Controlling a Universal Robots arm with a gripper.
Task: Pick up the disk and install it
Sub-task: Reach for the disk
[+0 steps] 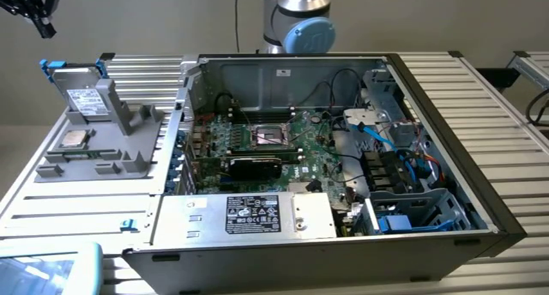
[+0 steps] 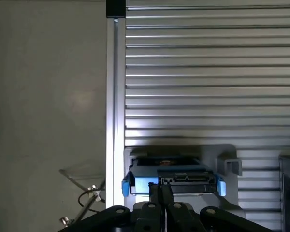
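Fixture (image 1: 128, 121) of grey plastic holds flat silver-grey disk (image 1: 86, 101) in blue frame, at the exterior view's left.
Long axis leans near upright, connector edge up; black gripper (image 2: 159, 191) clenched, empty, above it.

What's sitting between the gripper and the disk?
Nothing. In the exterior view the gripper hangs above the disk, with only bare air between them.

Disk (image 1: 84, 94): silver-grey, white label, blue frame; stands tilted in grey holder (image 1: 128, 125), at exterior view's left.
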